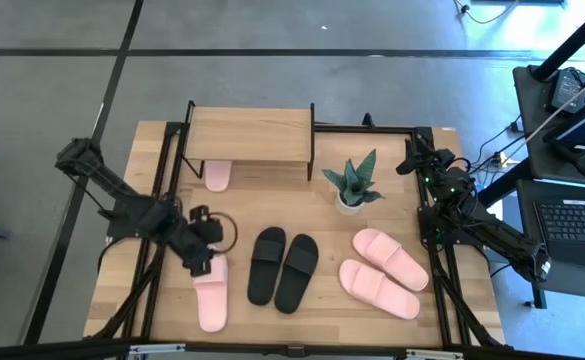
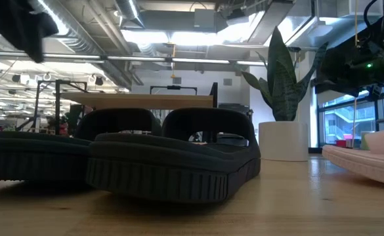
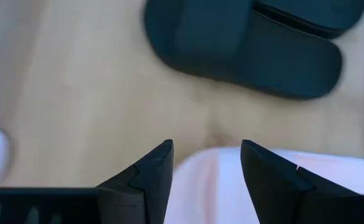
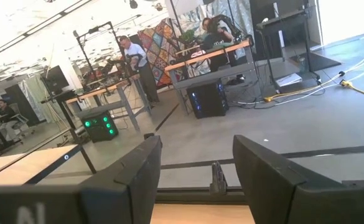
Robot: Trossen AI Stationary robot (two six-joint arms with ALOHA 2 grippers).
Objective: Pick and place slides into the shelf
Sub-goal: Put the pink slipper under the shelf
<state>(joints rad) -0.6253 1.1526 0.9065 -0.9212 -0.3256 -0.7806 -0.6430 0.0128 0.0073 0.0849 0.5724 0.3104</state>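
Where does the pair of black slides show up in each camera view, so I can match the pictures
High view: the black slides lie side by side at the table's centre front, right of the left gripper.
Low view: they fill the left and centre foreground.
Left wrist view: they lie across the top, beyond the open fingers.
Right wrist view: not in it.
Shared landmark: the potted plant, right of the slides in the low view.

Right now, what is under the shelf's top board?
One pink slide sticks out from under the shelf, heel end showing. The top board hides its front and anything deeper inside.
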